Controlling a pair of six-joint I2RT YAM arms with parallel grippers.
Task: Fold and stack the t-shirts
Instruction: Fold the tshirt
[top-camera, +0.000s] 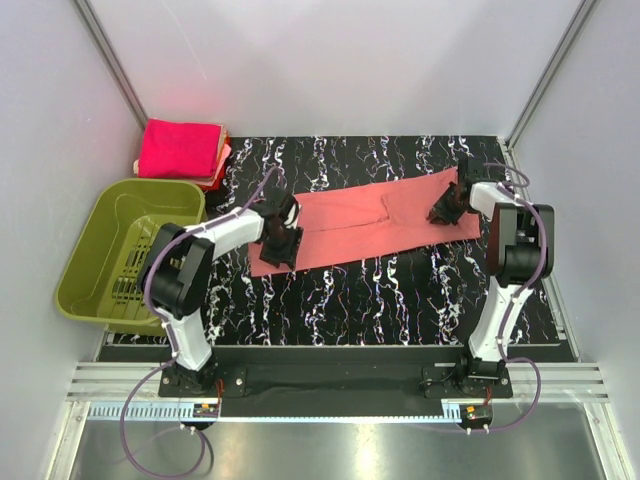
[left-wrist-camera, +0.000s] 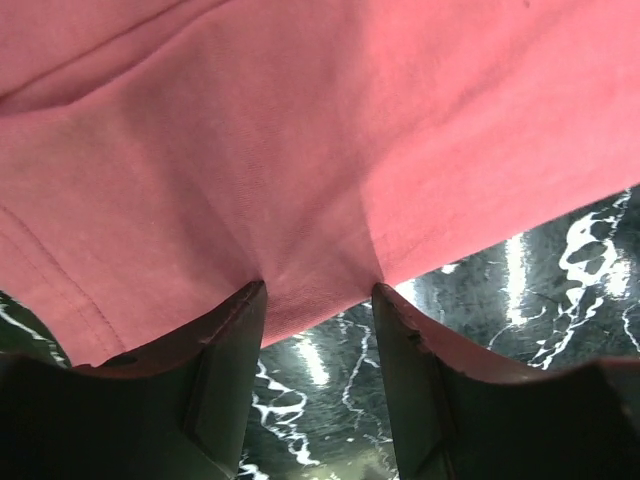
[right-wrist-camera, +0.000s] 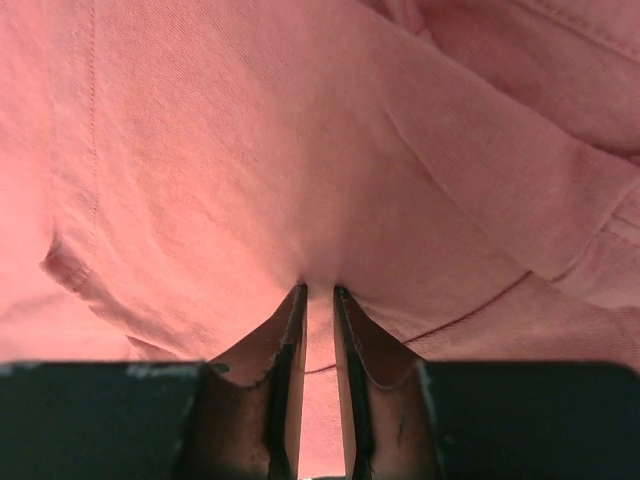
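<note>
left gripper (left-wrist-camera: 318, 290): two dark fingers (left-wrist-camera: 225, 380) rise from the bottom edge, set apart with a clear gap between them.
salmon-coral t-shirt (left-wrist-camera: 320, 140): fills the upper part of the view, lying flat; its near edge climbs from lower left to mid right.
contact: both fingertips meet the cloth at that edge; a tongue of cloth sits in the gap, with faint creases fanning up from the tips.
hem (left-wrist-camera: 50, 270): stitched line along the lower left edge.
fold (left-wrist-camera: 100, 60): a soft ridge crosses the top left corner.
desk (left-wrist-camera: 540, 290): black with white veins and glare, showing lower right and between the fingers.
</note>
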